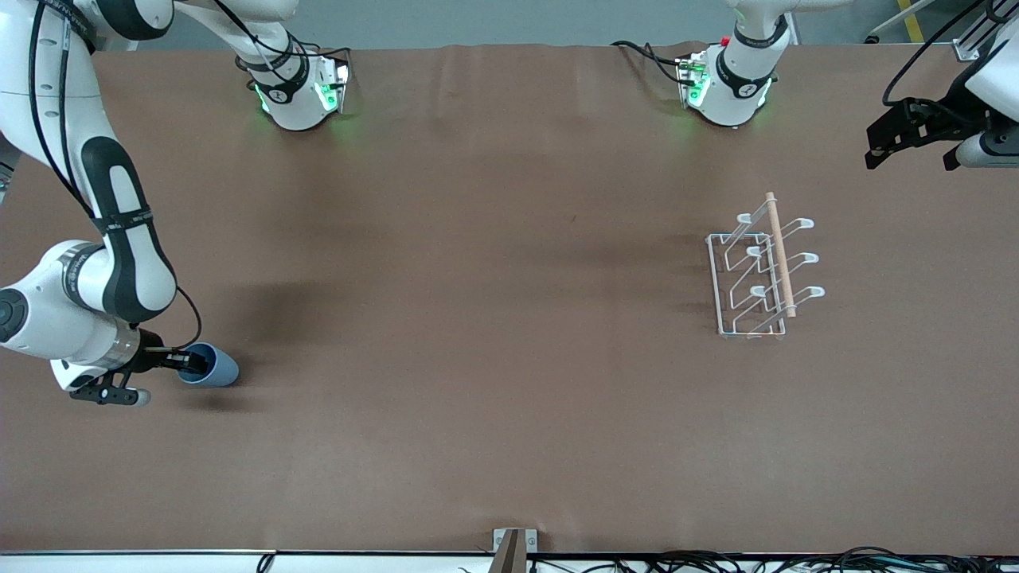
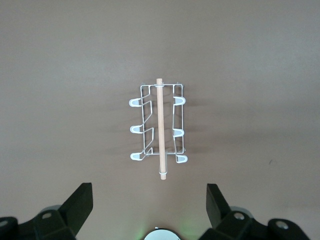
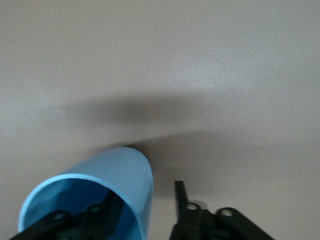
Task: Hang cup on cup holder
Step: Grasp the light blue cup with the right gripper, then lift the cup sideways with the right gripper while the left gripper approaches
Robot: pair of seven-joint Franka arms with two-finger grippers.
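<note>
right gripper [image 1: 189,364] down at the cup [image 1: 213,365], one finger inside the rim, one outside, partly closed on its wall. left gripper [image 2: 149,207] wide open, empty, waiting above the cup holder [image 2: 159,125].

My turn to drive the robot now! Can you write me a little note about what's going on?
Right gripper: low at the right arm's end of the table, one finger inside the cup, the other outside its wall; the grip does not look tight yet.
Left gripper: open, waiting up in the air over the left arm's end of the table.
Cup: standing upright on the table.
Cup holder: standing at the left arm's end, all prongs bare.
Done: the cup has been reached.
Left: squeeze, lift, carry it across to the holder, hang it on a prong.
</note>
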